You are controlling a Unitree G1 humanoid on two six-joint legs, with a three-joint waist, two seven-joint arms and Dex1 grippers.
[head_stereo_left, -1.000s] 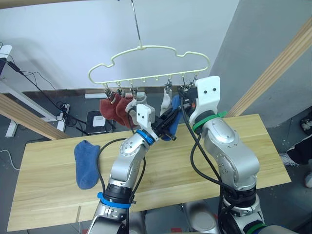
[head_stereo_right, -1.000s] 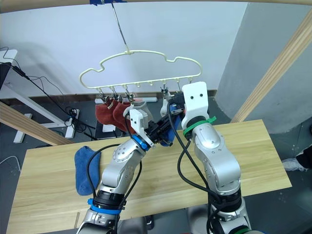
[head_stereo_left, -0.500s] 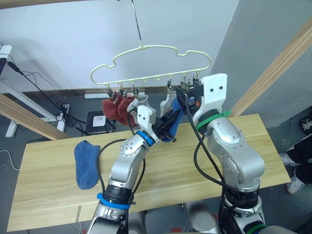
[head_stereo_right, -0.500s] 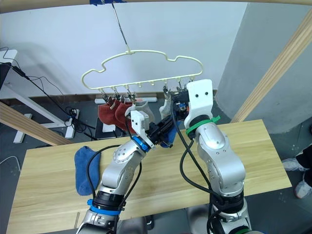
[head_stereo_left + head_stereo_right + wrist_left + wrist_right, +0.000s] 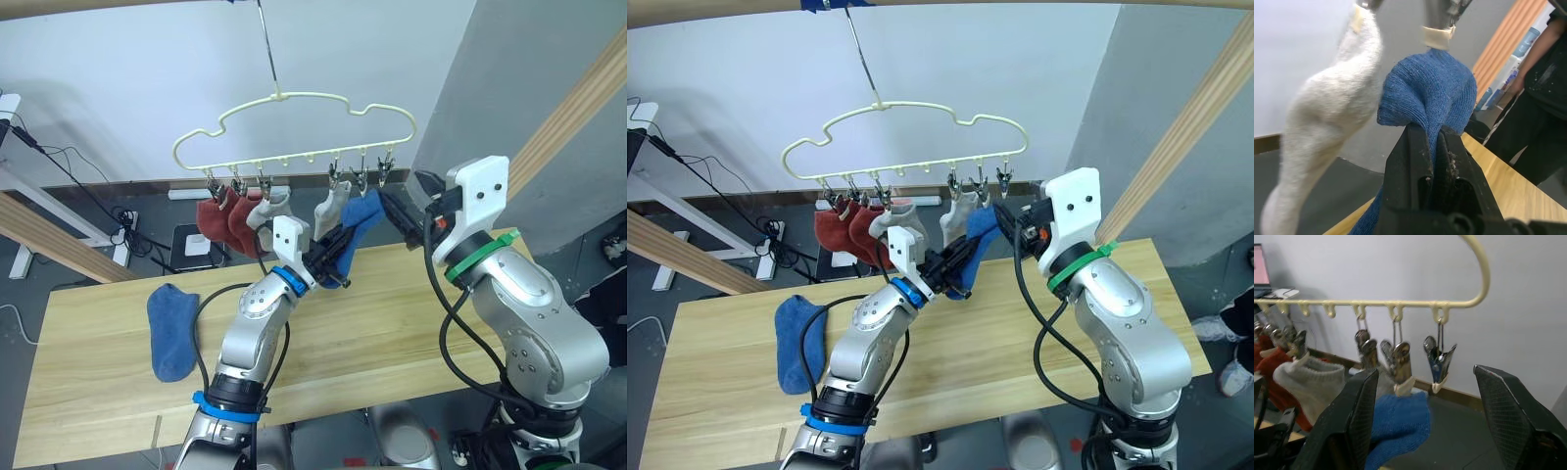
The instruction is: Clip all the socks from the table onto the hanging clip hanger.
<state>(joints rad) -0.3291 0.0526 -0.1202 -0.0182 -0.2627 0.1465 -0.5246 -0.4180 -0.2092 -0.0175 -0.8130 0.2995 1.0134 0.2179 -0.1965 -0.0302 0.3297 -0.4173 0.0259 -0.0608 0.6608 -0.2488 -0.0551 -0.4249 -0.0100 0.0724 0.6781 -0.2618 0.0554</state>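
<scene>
My left gripper (image 5: 338, 257) is clamped on a blue sock (image 5: 359, 223) already hanging from a clip on the hanger (image 5: 294, 132); my right gripper (image 5: 1425, 426) is spread wide, just beside the end clip (image 5: 1439, 363); five socks hang: two red, two grey, one blue; one blue sock (image 5: 172, 328) lies on the desk (image 5: 392, 323).

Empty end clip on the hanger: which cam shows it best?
Right wrist view: the empty end clip hangs close up between the open right gripper fingers, beside the clip holding the blue sock. Both eye views show it small; the left wrist view shows the sock's clip instead.
</scene>
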